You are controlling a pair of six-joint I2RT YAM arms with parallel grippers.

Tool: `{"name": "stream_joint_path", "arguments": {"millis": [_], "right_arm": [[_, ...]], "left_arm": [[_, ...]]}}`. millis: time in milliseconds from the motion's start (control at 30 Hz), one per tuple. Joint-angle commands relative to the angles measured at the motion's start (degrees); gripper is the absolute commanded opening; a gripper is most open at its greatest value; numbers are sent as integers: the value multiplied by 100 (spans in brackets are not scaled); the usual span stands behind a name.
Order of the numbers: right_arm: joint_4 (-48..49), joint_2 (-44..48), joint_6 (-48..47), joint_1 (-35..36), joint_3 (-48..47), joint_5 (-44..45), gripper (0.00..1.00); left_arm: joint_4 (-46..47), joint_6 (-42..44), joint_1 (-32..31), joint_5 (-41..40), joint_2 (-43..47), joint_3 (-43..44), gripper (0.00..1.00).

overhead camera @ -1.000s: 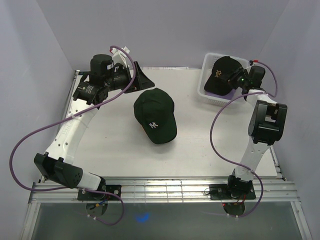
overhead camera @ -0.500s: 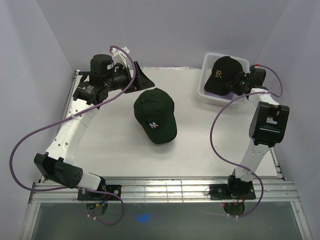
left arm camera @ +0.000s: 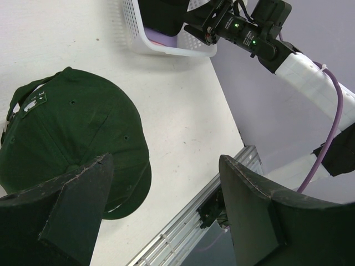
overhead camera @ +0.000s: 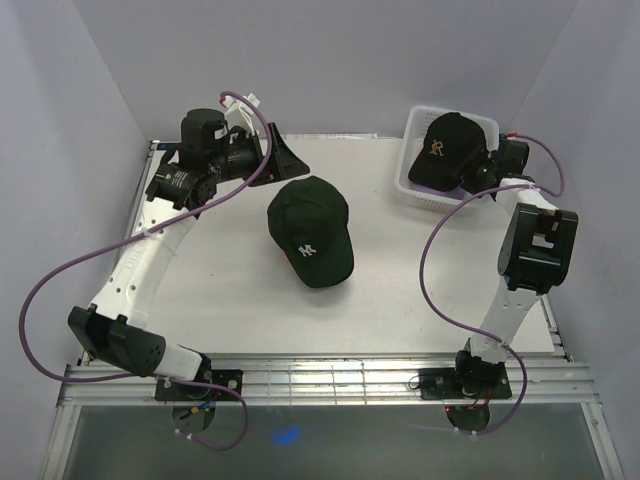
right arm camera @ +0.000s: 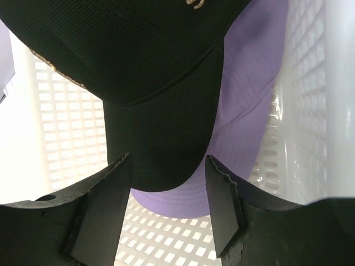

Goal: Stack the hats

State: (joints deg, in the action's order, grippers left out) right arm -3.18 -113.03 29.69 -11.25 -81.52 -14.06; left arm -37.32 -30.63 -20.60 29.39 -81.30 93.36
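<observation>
Right wrist: basket (right arm camera: 310,83), black cap (right arm camera: 150,83) atop lavender cap (right arm camera: 244,111)

A flat white tabletop (overhead camera: 400,290) is boxed in by plain pale lavender-grey walls (overhead camera: 330,60) that rise along its far, left and right edges. The light is soft and even, with only faint shadows. A silver slotted metal rail (overhead camera: 330,378) runs along the tabletop's near edge, and below it lies a dull grey-green surface (overhead camera: 400,445) with a small blue glint (overhead camera: 285,435).
</observation>
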Motion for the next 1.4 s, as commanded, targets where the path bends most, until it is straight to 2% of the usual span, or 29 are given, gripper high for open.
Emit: {"name": "stream_joint_path", "arguments": {"millis": [0,367,700,900,1100,1367], "right_arm": [[248,-227,98,-27,-206,-166,60],[905,-334,326,-27,-24,-491,59],[1750,-228,1064,-27,22,-1212,52],[2646,-122,1653,-27,425,-1564,46],[2945,-289,1961,-27,531,-1670,43],[3333,-456,2506,280,576,-1573,44]], "left_arm": [[49,84,-40,-29,88,42,87],[14,101,-49,-47,0,121,87],[14,110,-67,-65,-18,121,86],[6,110,-67,-82,9,112,87],[14,119,-67,-73,0,94,87],[23,93,-67,-65,-53,138,86]]}}
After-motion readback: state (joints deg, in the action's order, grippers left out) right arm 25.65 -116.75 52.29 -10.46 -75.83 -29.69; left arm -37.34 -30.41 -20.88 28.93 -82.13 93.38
